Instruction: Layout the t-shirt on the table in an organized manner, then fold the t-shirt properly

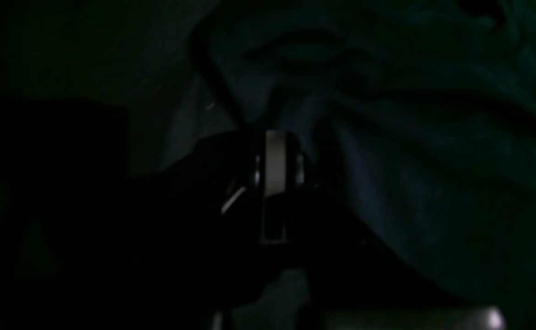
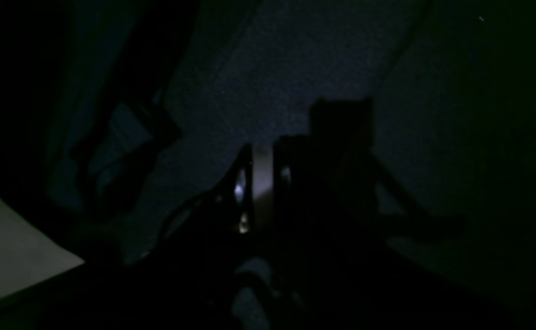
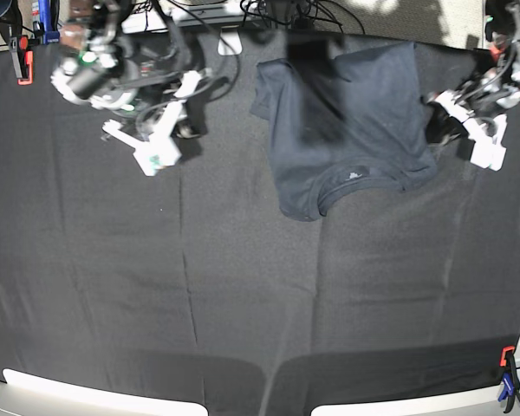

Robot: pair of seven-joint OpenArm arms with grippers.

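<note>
Right now the t-shirt (image 3: 347, 121) lies bunched near the far edge of the worktop (image 3: 243, 295). Both jaws are pressed together, pinching nothing. Next they should spread, grab its edges, and pull it flat.

beyond the far edge of the black cloth lies a pale floor strip (image 3: 468, 22) with tangled dark cables (image 3: 286, 10), red clamps (image 3: 22, 65) at the left and lower right corners, a blue clamp (image 3: 505, 392) there too, and a white rim (image 3: 95, 400) along the near edge.
</note>
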